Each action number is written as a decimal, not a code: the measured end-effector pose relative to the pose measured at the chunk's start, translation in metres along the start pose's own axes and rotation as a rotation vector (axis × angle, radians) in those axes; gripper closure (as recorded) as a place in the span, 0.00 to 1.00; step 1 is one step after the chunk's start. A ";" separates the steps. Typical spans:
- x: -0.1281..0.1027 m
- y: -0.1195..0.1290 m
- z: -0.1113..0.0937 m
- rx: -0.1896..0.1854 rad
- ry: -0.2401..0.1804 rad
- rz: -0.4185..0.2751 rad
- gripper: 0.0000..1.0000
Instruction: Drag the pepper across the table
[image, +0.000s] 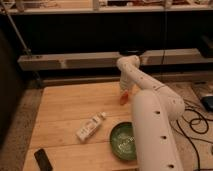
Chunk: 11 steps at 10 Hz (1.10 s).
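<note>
The small orange-red pepper lies on the light wooden table toward its far right side. My white arm reaches from the lower right up and over the table. My gripper hangs down right over the pepper, touching or almost touching it. The arm's wrist hides the upper part of the gripper, and the pepper shows only as a small orange patch below it.
A white bottle lies on its side near the table's middle. A green bowl sits at the front right, partly behind my arm. A dark flat object lies at the front left. A grey metal shelf runs behind the table.
</note>
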<state>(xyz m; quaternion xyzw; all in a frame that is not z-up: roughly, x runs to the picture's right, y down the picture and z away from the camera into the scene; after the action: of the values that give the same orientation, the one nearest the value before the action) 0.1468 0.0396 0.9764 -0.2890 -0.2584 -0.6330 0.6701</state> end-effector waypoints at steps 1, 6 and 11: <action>0.000 -0.001 0.001 0.001 -0.005 -0.001 0.93; 0.000 -0.002 0.001 0.006 -0.006 -0.002 1.00; -0.010 -0.016 -0.019 -0.014 0.012 -0.053 1.00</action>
<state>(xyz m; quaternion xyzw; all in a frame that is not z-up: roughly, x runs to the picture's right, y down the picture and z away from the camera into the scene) 0.1296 0.0322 0.9571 -0.2829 -0.2573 -0.6541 0.6527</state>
